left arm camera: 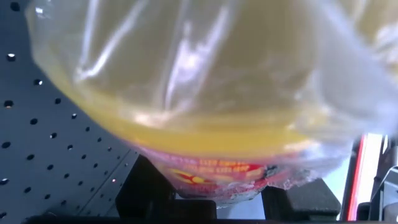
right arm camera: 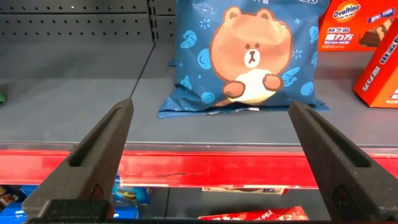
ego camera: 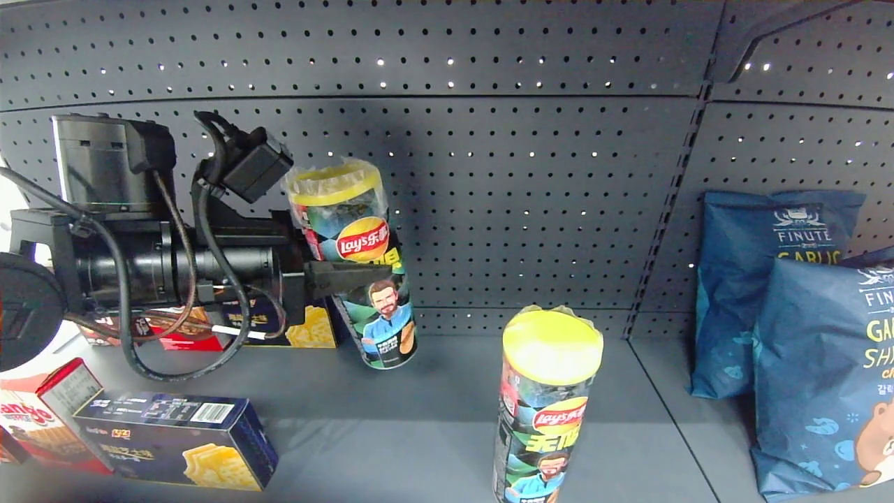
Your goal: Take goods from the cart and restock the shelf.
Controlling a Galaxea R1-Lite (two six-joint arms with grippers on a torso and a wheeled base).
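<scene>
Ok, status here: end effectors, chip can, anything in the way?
Left end effector shut on chip can, can tilted near shelf back. Right end effector open, empty. Second can upright nearer the front, apart; boxes beside left arm.

Near the back left of the shelf (ego camera: 419, 433), just before the pegboard (ego camera: 524, 209): 1 chip can (ego camera: 363, 265), tilted, clasped by the left gripper (ego camera: 353, 274). Farther front and right: a 2nd can (ego camera: 548, 405), upright. Far right: 2 bags (ego camera: 775, 279), 1 behind the other. Front left: 2 boxes (ego camera: 178, 440).
</scene>
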